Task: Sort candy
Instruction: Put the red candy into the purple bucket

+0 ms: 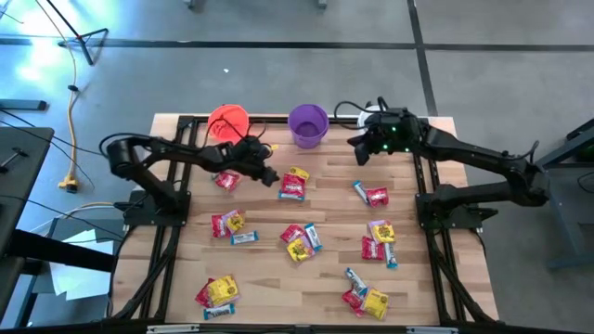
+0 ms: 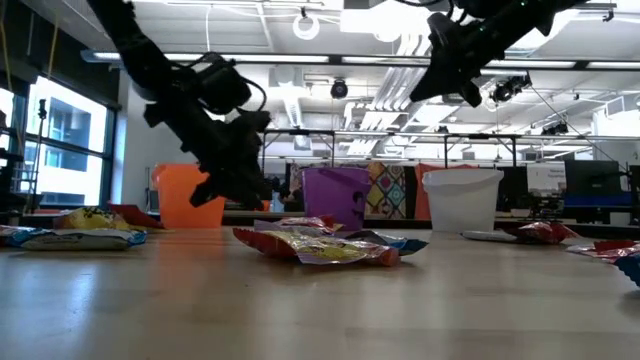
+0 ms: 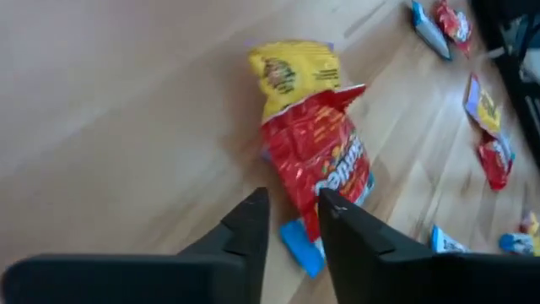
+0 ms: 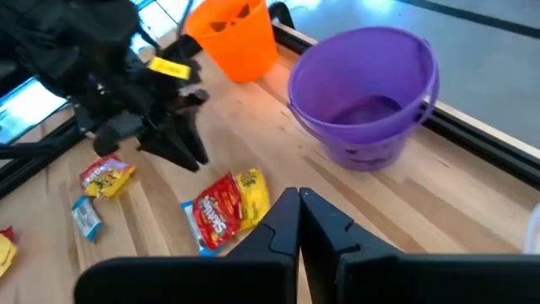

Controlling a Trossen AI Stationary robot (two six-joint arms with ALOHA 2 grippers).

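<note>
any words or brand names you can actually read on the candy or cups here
"Skittles" on the red packet lying by the left hand, read in the right wrist view.
White lettering on the same red packet in the left wrist view: too blurred to read.
Yellow packets, blue-and-white bars: print too small.
Cups: no text visible.

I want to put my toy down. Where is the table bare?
Bare wood lies between the purple cup and the blue bar, and along the near edge between the two bottom candy piles. The middle is crowded with candy.
</note>
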